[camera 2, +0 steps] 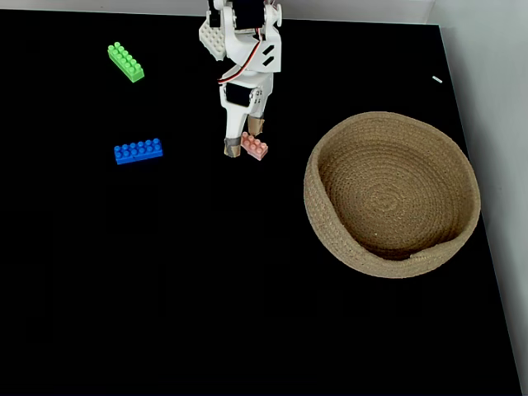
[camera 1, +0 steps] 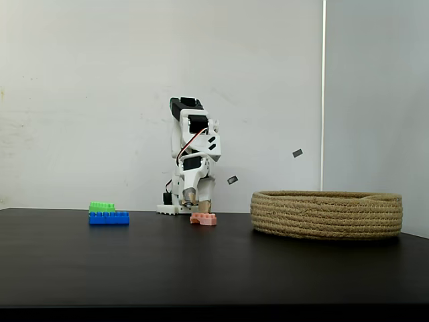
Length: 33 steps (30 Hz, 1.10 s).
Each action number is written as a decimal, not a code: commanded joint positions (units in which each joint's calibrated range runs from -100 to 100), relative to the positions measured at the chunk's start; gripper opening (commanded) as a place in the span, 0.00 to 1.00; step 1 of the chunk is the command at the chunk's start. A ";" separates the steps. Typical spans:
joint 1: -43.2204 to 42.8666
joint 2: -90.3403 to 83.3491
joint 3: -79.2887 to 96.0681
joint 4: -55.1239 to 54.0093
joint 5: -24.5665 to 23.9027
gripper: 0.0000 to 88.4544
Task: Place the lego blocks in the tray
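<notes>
Your gripper (camera 2: 245, 138) straddles the salmon brick (camera 2: 255, 147), jaws apart; blue brick (camera 2: 138, 152) and green brick (camera 2: 125, 62) lie left, basket (camera 2: 330, 227) right.

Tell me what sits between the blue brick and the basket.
In the fixed view from above, the hand and the salmon brick lie between the blue brick and the basket; the rest is bare black table.

Tray (camera 2: 462, 239): coiled tan rope, rough, fibrous. Lego blocks, blue (camera 2: 138, 151), green (camera 2: 125, 62), salmon (camera 2: 254, 147): smooth studded plastic. Table (camera 2: 165, 289): matt black. Arm (camera 2: 247, 58): smooth white plastic.
</notes>
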 commanded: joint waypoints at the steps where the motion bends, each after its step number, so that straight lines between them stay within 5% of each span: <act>1: 0.41 0.12 0.00 -2.09 0.10 0.32; 4: 0.82 0.21 0.36 -2.34 0.98 0.27; 10: 2.55 1.07 1.36 -3.25 1.12 0.00; 17: 3.71 -0.22 -0.73 -3.17 1.12 0.00; 22: 3.54 -6.07 -12.23 6.83 1.22 0.00; 33: -13.69 -6.41 -27.36 10.99 1.12 0.00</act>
